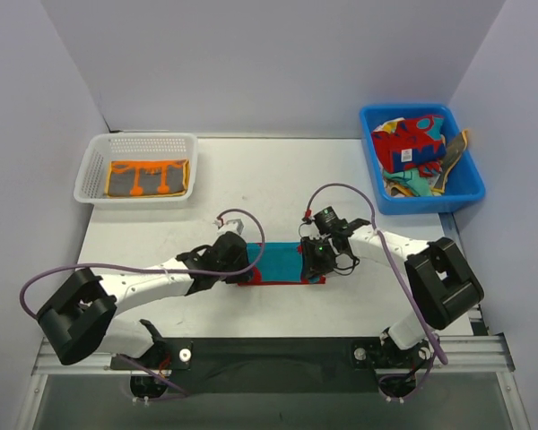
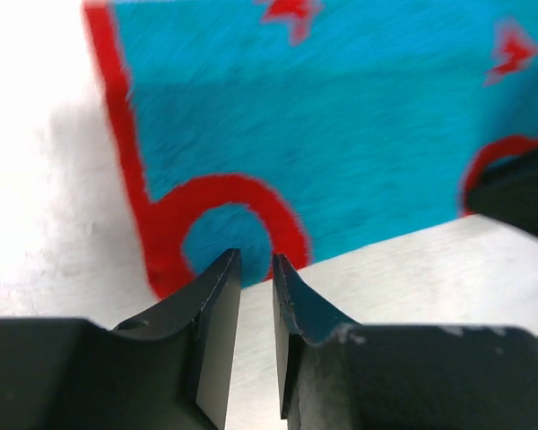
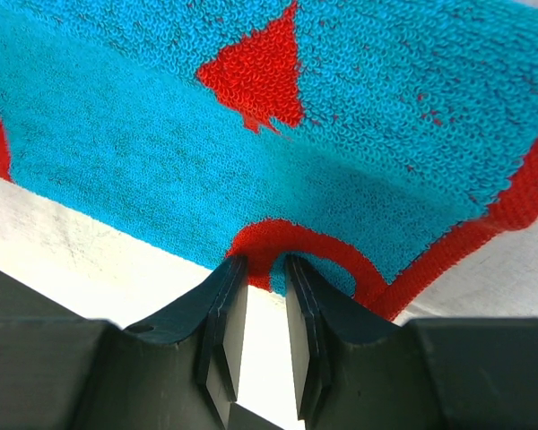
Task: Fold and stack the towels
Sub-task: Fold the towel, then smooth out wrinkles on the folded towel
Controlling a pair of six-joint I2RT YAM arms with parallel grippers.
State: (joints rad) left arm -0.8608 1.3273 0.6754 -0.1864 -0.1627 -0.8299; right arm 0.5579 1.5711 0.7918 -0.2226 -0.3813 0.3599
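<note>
A teal towel with a red border and red shapes lies flat at the table's middle. My left gripper is at its left end. In the left wrist view its jaws stand a narrow gap apart at the towel's near edge, with its red and teal edge showing between them. My right gripper is at the towel's right end. Its fingertips pinch the near red-marked edge of the towel, and the cloth puckers and creases around them.
A white mesh basket at the back left holds a folded orange and grey towel. A blue bin at the back right holds several crumpled towels, a red one with teal shapes on top.
</note>
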